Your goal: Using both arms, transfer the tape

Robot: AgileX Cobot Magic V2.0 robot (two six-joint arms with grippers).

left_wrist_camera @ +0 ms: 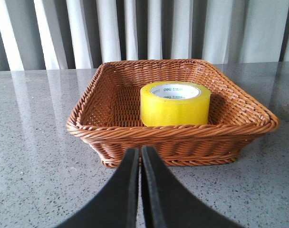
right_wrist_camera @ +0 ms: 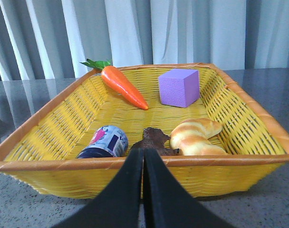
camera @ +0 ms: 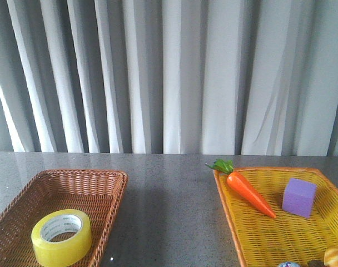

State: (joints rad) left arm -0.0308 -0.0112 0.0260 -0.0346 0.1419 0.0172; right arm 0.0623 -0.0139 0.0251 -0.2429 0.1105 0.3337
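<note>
The yellow tape (camera: 61, 237) lies flat in the brown wicker basket (camera: 97, 183) at the front left of the table. It also shows in the left wrist view (left_wrist_camera: 175, 103), inside the same basket (left_wrist_camera: 111, 133). My left gripper (left_wrist_camera: 140, 151) is shut and empty, just outside the basket's near rim, short of the tape. My right gripper (right_wrist_camera: 144, 154) is shut and empty, in front of the near rim of the yellow basket (right_wrist_camera: 49, 164). Neither arm shows in the front view.
The yellow basket (camera: 230, 211) at the right holds a carrot (camera: 248, 191), a purple cube (camera: 299, 197), a bread roll (right_wrist_camera: 196, 136), a blue can (right_wrist_camera: 105, 143) and a brown piece (right_wrist_camera: 156, 140). Grey speckled table; curtain behind.
</note>
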